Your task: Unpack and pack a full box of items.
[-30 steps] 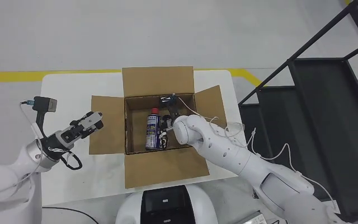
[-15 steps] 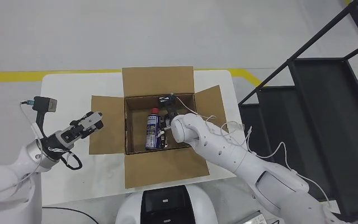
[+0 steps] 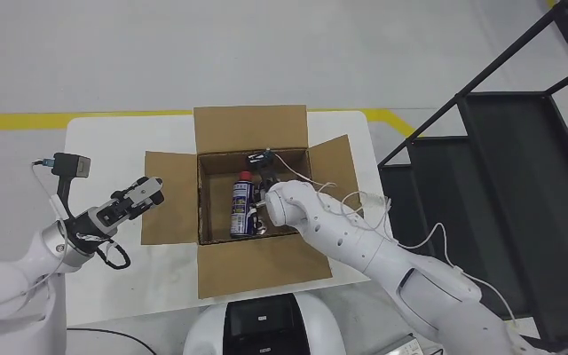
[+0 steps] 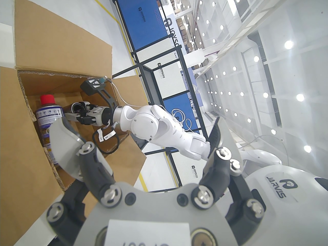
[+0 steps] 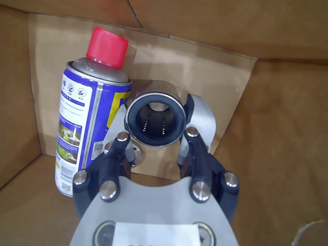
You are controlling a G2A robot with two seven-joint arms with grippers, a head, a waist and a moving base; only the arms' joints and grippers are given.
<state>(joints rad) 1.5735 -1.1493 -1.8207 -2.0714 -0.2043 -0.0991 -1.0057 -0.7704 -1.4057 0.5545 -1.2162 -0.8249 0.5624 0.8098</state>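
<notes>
An open cardboard box stands mid-table with its flaps spread. Inside it a blue spray can with a red cap lies on its side. Right beside the can, my right gripper is shut on a metal linear bearing with a black end ring, low inside the box. The left wrist view shows that bearing held next to the can. My left gripper hangs open and empty over the table just left of the box's left flap, its fingers wide apart.
The white table has bare room left of the box. Black metal stairs stand to the right of the table.
My right arm has shifted slightly to the left inside the box, and its gripper has just closed on the bearing. The left arm has stayed where it was.
</notes>
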